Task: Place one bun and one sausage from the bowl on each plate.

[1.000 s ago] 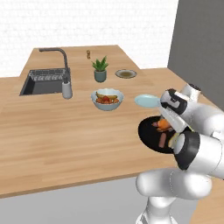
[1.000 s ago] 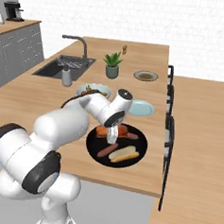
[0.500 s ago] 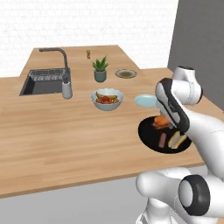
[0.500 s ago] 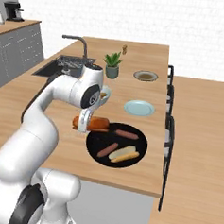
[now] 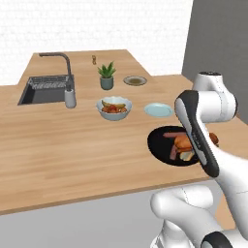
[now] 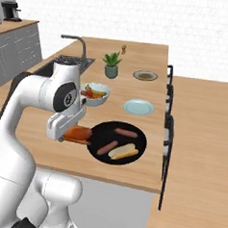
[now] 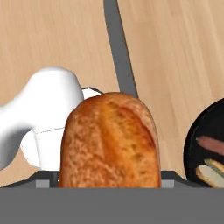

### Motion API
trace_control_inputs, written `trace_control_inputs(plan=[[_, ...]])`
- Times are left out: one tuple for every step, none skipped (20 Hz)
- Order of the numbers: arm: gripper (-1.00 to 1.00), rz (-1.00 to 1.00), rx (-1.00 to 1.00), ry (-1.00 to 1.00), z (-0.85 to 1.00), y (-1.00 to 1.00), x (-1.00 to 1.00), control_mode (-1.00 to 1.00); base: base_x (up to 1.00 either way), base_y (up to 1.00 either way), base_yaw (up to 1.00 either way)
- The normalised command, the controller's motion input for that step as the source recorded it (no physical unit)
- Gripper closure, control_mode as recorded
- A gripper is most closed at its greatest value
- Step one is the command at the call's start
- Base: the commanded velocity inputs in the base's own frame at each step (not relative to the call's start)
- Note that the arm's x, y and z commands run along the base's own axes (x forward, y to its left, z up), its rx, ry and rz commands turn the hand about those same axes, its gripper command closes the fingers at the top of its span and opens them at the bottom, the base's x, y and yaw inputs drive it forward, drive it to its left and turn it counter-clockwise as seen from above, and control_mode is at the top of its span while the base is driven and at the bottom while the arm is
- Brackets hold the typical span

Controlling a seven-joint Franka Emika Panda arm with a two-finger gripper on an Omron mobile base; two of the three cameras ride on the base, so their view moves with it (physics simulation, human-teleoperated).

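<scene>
My gripper (image 6: 75, 134) is shut on a browned bun (image 6: 83, 132) and holds it above the counter, just off the left rim of the wide black bowl (image 6: 134, 125). The hand view has this bun (image 7: 109, 142) close up, hiding the fingertips. Inside the bowl lie two sausages (image 6: 125, 132) (image 6: 107, 147) and a paler bun (image 6: 123, 152). Beyond the bowl sits the light blue plate (image 6: 138, 107), bare. Farther back the olive-brown plate (image 6: 145, 75) is bare too. In the left base view the held bun (image 5: 182, 142) peeks out beside my forearm, over the bowl (image 5: 160, 143).
A pale bowl of fruit (image 6: 94, 94) stands left of the blue plate. A potted plant (image 6: 111, 65), a sink with faucet (image 5: 46, 89) and a soap dispenser (image 5: 70, 97) lie farther back. The counter's right edge runs just past the bowl.
The arm has swung, lifting the bun out of the black bowl and carrying it past the rim on the side away from the counter's edge. The other food stayed put.
</scene>
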Motion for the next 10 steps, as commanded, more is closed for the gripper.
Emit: trace_control_inputs(plan=[[1.0,0.0,0.0,0.0,0.0,0.0,0.0,1.0,-1.0,-0.82,-0.17],[1.0,0.0,0.0,0.0,0.0,0.0,0.0,1.0,-1.0,-0.96,-0.16],[1.0,0.0,0.0,0.0,0.0,0.0,0.0,1.0,-0.81,-1.0,-0.09],[1.0,0.0,0.0,0.0,0.0,0.0,0.0,1.0,-0.21,-1.0,0.0],[1.0,0.0,0.0,0.0,0.0,0.0,0.0,1.0,0.0,-1.0,0.05],[1.0,0.0,0.0,0.0,0.0,0.0,0.0,1.0,0.04,-1.0,0.17],[1.0,0.0,0.0,0.0,0.0,0.0,0.0,1.0,0.23,-1.0,0.34],[1.0,0.0,0.0,0.0,0.0,0.0,0.0,1.0,0.17,-1.0,0.43],[1.0,0.0,0.0,0.0,0.0,0.0,0.0,1.0,0.16,-1.0,0.49],[1.0,0.0,0.0,0.0,0.0,0.0,0.0,1.0,0.14,-1.0,0.51]])
